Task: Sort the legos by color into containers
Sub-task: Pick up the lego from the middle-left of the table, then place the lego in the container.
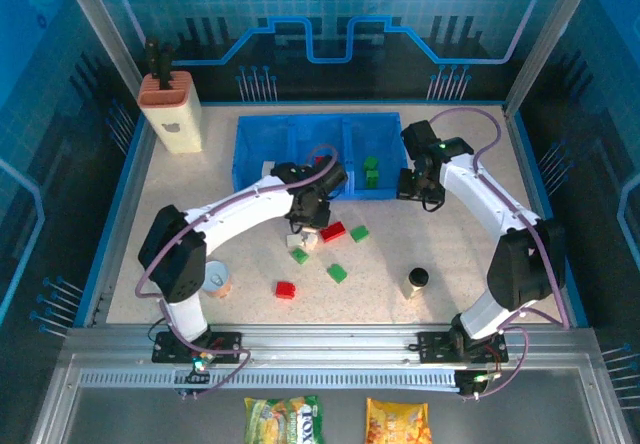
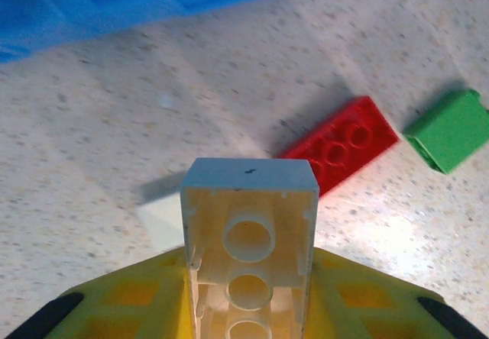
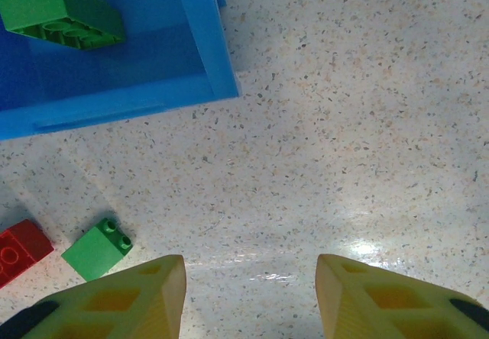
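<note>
The speckled tabletop sits inside a blue-lit booth. Just in front of the blue tray [image 1: 318, 117], the left gripper [image 2: 249, 301] is clenched on a cream lego [image 2: 249, 201], gripped at one end with its hollow underside showing, seemingly lifted clear. Beneath it, on the tray's near side, lie a pale brick [image 2: 162, 221], a red brick [image 2: 342, 145] and a green brick [image 2: 449, 129]. The right gripper [image 3: 250, 293] hangs with fingers spread and nothing between them off the tray's near right corner. A green piece [image 3: 61, 11] lies in the tray's right compartment. Pinched endwise like that, the cream lego could pivot or slip, or clip the tray's front wall and fall short.
</note>
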You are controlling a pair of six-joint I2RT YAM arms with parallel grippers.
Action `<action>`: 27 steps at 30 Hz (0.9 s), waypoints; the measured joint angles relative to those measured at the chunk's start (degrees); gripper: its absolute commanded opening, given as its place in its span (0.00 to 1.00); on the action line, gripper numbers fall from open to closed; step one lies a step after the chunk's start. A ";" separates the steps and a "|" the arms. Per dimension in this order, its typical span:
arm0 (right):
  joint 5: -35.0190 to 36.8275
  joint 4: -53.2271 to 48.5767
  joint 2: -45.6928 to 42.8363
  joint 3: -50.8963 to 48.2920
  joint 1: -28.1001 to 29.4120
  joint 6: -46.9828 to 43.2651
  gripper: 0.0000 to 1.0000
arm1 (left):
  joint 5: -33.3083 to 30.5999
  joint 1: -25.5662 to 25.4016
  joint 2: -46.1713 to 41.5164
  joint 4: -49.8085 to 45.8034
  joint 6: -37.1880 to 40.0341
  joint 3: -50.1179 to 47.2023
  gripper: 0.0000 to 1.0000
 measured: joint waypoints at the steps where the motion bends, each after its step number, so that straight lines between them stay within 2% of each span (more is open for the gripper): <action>1: 0.02 0.00 -0.13 0.00 0.00 0.00 0.49 | -0.04 1.09 -0.46 -0.15 0.70 0.00 0.35; 15: 0.90 -1.62 -1.40 0.00 0.00 0.00 0.49 | -0.17 18.88 -2.80 -1.07 10.86 2.54 0.35; 20: 1.29 -1.97 -2.12 0.00 0.00 0.00 0.49 | -0.28 22.88 -0.28 -0.96 13.46 6.82 0.35; 27: 1.29 -2.47 -2.27 0.00 0.00 0.00 0.50 | -0.26 26.18 7.96 -0.74 15.82 13.88 0.35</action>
